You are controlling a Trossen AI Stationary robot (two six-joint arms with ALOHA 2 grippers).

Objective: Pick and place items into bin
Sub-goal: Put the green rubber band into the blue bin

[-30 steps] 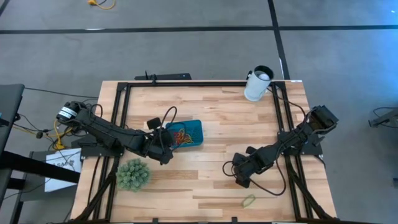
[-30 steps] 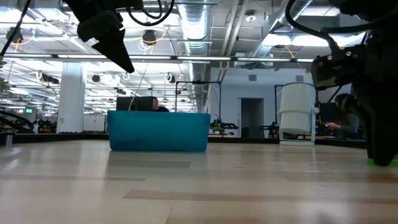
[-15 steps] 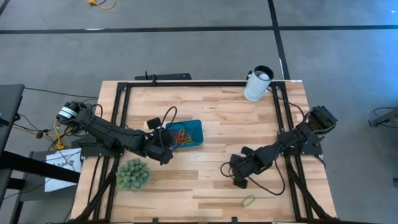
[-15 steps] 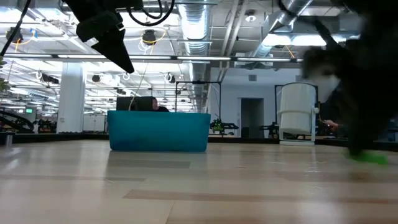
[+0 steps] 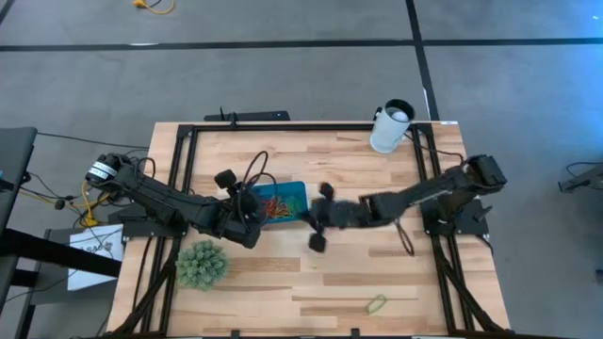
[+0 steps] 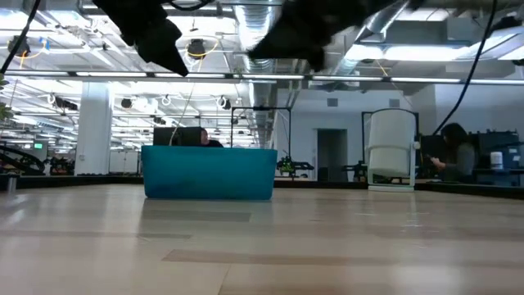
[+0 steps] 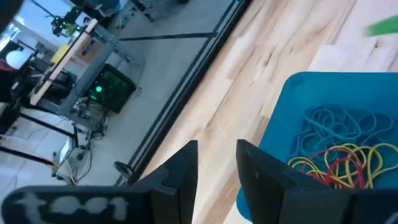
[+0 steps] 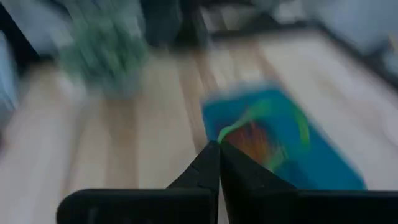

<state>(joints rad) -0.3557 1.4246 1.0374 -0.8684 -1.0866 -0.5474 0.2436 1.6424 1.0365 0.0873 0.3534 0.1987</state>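
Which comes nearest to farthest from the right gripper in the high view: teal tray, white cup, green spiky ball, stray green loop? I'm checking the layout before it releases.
From the right gripper, shut on a green loop:
1. Shallow rectangular teal tray, just beside it, toward the left arm.
2. Stray green rubber loop, near the table's front edge.
3. Green spiky ball, front left, and the white cylindrical cup, back right: too close to call.

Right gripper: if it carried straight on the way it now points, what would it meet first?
Most likely the teal bin and the bands lying in it; the right gripper, jaws shut on a green band, points straight at it. The picture is blurred, so depth is unclear.
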